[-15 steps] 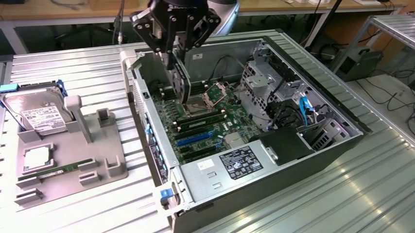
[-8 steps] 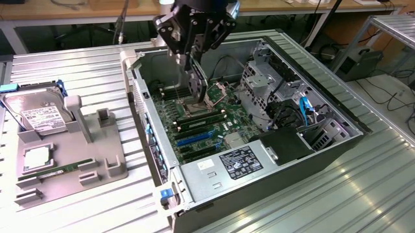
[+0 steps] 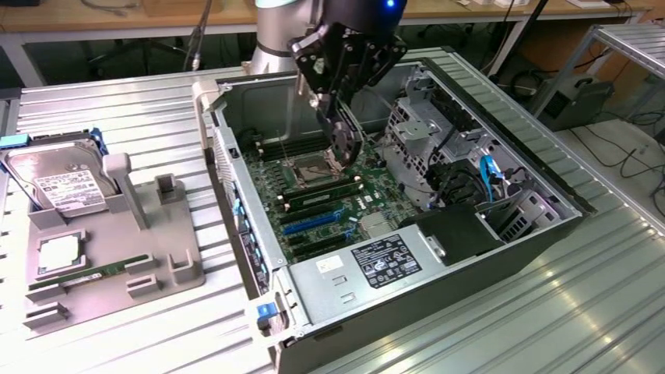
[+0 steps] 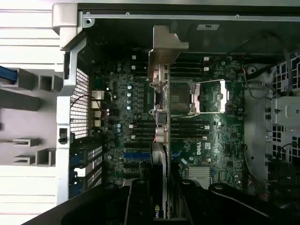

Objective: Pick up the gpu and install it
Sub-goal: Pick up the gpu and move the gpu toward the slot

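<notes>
holding thin dark gpu edge-on over green motherboard

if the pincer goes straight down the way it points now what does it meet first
The pincer grips a thin black gpu card edge-down, so the card's lower edge would land first, probably on the green motherboard beside the square metal cpu socket; depth is hard to judge.

Place: a robotics lab is showing here.
Table: a ribbed metal table is carrying an open computer case and a grey parts fixture.
Robot: the gripper is holding the gpu over the motherboard.
Background: wooden benches are standing behind, and cables are trailing on the floor.
</notes>
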Robot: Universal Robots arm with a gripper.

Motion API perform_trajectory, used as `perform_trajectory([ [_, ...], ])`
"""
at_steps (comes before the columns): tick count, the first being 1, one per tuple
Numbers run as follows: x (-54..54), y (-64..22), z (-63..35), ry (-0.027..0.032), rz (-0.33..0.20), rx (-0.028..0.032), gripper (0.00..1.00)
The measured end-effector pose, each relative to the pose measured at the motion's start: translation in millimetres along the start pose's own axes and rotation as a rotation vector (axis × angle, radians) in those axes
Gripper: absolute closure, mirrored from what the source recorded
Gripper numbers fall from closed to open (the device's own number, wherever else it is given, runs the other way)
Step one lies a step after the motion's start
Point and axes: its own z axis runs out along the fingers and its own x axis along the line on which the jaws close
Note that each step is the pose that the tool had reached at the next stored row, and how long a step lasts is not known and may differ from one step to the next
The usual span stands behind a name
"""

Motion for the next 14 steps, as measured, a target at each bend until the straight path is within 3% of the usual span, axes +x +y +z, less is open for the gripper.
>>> perform_trajectory([
  [6, -32.5, -1.6, 12.3, 0.0035, 0.000, -0.0001, 0.74],
  [14, -34.8, -1.7, 12.7, 0.0089, 0.001, 0.0000, 0.74],
])
